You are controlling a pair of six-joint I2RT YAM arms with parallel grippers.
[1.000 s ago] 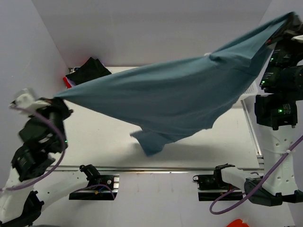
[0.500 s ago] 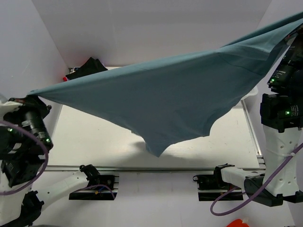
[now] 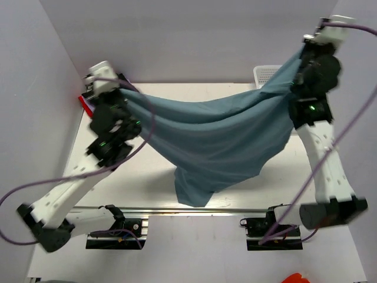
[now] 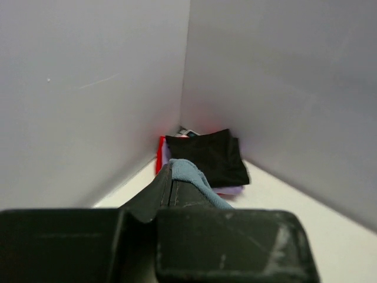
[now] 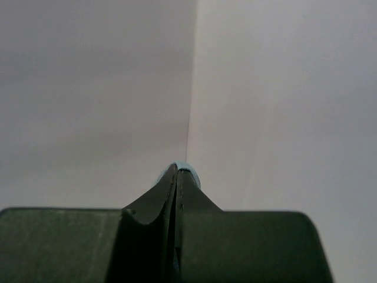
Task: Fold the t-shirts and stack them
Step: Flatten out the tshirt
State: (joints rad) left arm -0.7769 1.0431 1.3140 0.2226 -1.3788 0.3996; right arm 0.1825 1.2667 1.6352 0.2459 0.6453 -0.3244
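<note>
The blue-teal t-shirt (image 3: pixel 218 138) hangs in the air between my two grippers, sagging in the middle, its lowest part near the table's front edge. My left gripper (image 3: pixel 121 89) is shut on one corner at the back left; a fold of the shirt (image 4: pixel 189 175) sticks out past its tips (image 4: pixel 170 171). My right gripper (image 3: pixel 302 54) is shut on the other corner, high at the back right; a rim of blue cloth (image 5: pixel 187 167) shows at its tips (image 5: pixel 177 171). A folded black t-shirt (image 4: pixel 207 156) lies on a stack with red (image 4: pixel 159 156) beneath it in the back left corner.
A white mesh basket (image 3: pixel 265 74) stands at the back right, partly behind the hanging shirt. The white table (image 3: pixel 141 183) is walled by grey panels at left, back and right. A metal rail (image 3: pixel 194 209) runs along the front edge.
Both arms have swung from the outer sides inward. The shirt was stretched taut and wide; now it sags in a loose curve between closer grippers.
</note>
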